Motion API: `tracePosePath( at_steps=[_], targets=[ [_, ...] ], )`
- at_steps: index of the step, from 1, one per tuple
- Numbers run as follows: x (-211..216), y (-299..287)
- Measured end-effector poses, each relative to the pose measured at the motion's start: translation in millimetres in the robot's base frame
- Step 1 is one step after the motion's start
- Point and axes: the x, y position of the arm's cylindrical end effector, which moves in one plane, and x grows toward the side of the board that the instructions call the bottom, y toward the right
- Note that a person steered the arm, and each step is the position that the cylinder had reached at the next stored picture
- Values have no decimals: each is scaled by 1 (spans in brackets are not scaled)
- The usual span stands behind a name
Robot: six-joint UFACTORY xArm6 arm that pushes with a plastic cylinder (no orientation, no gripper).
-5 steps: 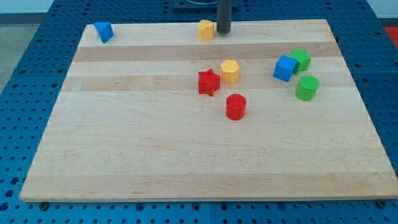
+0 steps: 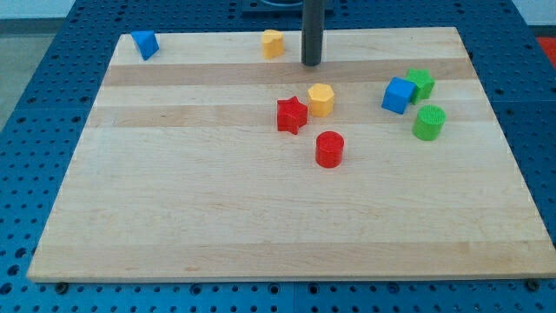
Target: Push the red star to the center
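Observation:
The red star [image 2: 292, 115] lies on the wooden board [image 2: 217, 217], a little above the board's middle. A yellow hexagon block [image 2: 321, 99] sits close to its upper right. A red cylinder [image 2: 329, 149] stands to its lower right. My tip [image 2: 312, 63] is above the red star, near the view's top, apart from it. A yellow block [image 2: 273, 43] lies to the left of my tip, apart from it.
A blue block [image 2: 144, 43] sits at the top left corner. At the right, a blue cube [image 2: 398, 95], a green block [image 2: 420, 83] and a green cylinder [image 2: 428, 123] cluster together. Blue pegboard [image 2: 35, 104] surrounds the board.
My tip has moved down the view, toward the board's middle. The yellow block at the top has slid left, away from my tip. The other blocks have not moved.

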Motion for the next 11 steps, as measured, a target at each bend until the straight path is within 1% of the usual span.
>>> tracePosePath(
  at_steps=[1,2,3,4,10,11],
  targets=[
    [12,-33],
    [12,-33],
    [22,-33],
    [67,-33],
    [71,-33],
    [87,-11]
  ],
)
